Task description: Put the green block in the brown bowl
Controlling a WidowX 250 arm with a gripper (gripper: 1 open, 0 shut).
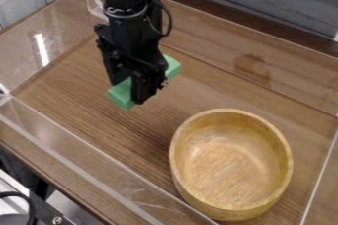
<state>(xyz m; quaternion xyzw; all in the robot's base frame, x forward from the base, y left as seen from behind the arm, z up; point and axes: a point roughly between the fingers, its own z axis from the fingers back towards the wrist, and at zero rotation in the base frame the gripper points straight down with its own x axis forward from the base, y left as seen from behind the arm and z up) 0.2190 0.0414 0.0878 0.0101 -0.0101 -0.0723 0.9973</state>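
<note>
The camera view looks down across a wood-grain tabletop (251, 66) fenced by low clear plastic walls. Left of centre, the black pincer (137, 89) points straight down and is clamped on the green block (142, 81), a small, matte, bright green rectangular bar. The block lies level between the fingers, crosswise to them, with one end showing to the near left and the other to the far right. It seems to hang clear of the tabletop, though how far above cannot be told from this angle.

The brown bowl (271, 194), a wide, round, shallow dish of light wood with a thick rim, sits at the near right, well apart from the block and empty.

The step in hand appears to be the carry toward the bowl. To do it well, the arm should probably keep the grip firm and the block level, since the fingers hold only the middle of the bar and a jolt could twist it. The path runs toward the near right; the block needs to pass above the thick rim, not into it. The release is best made over the middle of the bowl and low inside it, so the bar does not bounce out or come to rest across the rim.
</note>
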